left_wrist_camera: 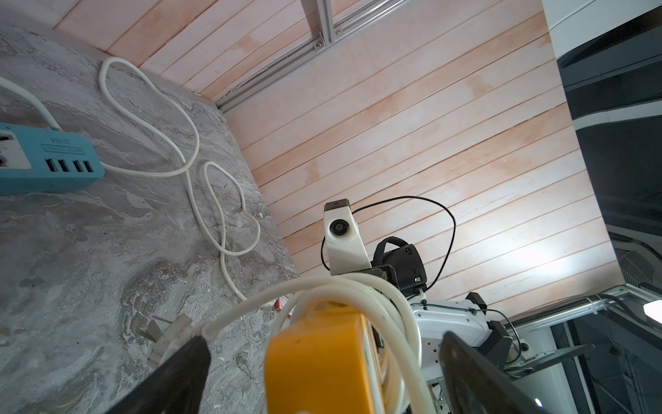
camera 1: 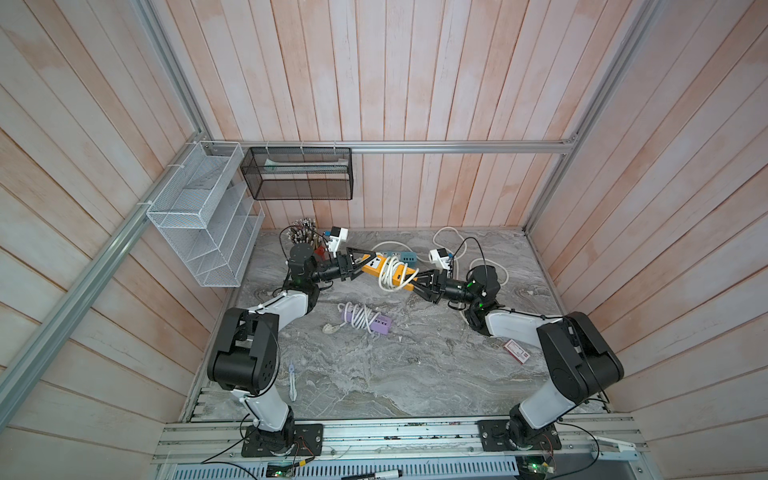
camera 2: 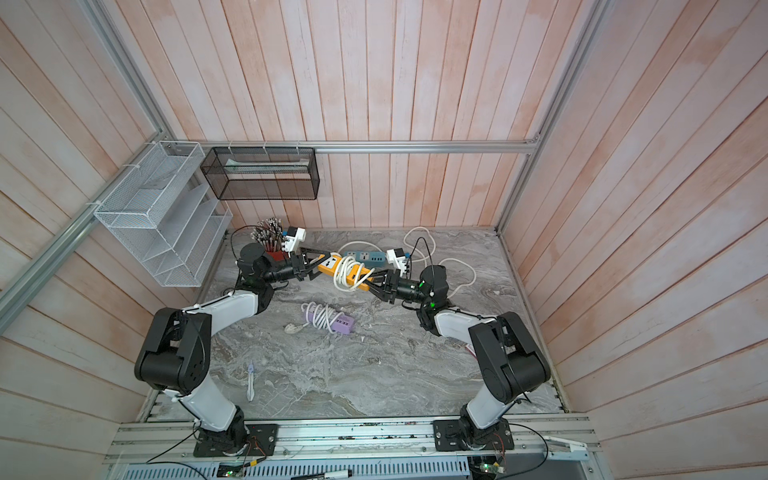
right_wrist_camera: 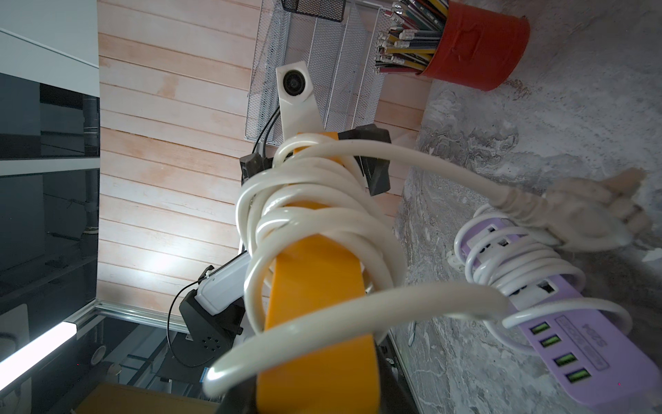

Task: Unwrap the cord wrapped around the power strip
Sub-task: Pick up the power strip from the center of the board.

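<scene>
Yellow power strip (camera 1: 371, 267) spans from clamping right gripper (camera 1: 417, 279) into spread left gripper (camera 1: 362, 262).

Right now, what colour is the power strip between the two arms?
Orange-yellow. The power strip shows best in the right wrist view.

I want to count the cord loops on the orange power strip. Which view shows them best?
The right wrist view: the cord fills the frame, loops separate. Both top views show it small; the left wrist view shows only part.
</scene>
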Motion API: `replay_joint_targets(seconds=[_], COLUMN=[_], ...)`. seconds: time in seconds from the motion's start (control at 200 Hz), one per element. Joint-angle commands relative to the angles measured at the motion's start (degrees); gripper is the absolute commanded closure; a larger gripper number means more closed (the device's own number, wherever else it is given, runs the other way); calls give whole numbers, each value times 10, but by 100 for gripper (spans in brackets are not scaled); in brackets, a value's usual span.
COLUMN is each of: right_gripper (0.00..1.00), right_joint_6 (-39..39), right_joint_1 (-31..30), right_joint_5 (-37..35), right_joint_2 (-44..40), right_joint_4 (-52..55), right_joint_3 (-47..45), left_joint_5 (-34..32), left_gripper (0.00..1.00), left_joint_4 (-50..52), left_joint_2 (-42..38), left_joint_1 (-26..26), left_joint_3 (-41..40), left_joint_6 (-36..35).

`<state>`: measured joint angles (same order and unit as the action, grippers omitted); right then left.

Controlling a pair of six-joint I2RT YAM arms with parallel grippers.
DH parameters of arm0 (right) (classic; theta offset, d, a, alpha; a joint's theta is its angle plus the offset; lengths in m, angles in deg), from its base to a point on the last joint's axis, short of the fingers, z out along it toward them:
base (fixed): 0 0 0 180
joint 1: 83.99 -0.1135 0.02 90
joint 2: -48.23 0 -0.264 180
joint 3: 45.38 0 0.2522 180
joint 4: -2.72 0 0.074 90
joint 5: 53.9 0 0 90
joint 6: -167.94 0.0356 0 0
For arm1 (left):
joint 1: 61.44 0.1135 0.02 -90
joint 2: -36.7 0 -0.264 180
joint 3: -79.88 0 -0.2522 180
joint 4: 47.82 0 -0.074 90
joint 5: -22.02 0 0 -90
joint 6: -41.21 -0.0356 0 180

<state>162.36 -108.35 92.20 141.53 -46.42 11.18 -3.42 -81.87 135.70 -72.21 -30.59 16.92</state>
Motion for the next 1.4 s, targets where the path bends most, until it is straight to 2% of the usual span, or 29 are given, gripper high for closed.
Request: replay_joint_targets(seconds=[0.0,0.625,0.665,0.715,0.795,0.845,1.055,1.145,1.255,1.31,1.395], right_gripper=[100,100,100,100,100,100,100,100,100,91,69], right_joint_6=[-2,21,18,15,12,11,12,12,10,5,-6], right_joint_1=[-5,1,1,1,2,1,2,3,4,5,6], right_joint_5=[7,9,9,11,11,11,13,15,16,17,18], right_joint_2=[-5,30,28,28,26,26,29,32,34,34,32], right_joint_4=[-40,-70,-65,-60,-56,-56,-61,-60,-59,-54,-39], right_joint_3=[28,46,48,51,50,49,43,44,47,49,52], left_joint_5=[16,17,17,19,19,20,20,21,20,18,17], left_gripper=[0,1,5,16,48,62,91,100,100,100,100], left_joint_4=[-40,-69,-69,-71,-77,-78,-81,-87,-89,-98,-135], left_joint_2=[10,13,14,15,18,19,18,19,20,22,30], left_joint_1=[-18,-49,-48,-48,-48,-48,-48,-48,-46,-45,-42], left_joint_3=[19,15,17,19,21,21,21,23,25,23,19], left_joint_6=[19,31,32,34,40,41,46,51,56,65,92])
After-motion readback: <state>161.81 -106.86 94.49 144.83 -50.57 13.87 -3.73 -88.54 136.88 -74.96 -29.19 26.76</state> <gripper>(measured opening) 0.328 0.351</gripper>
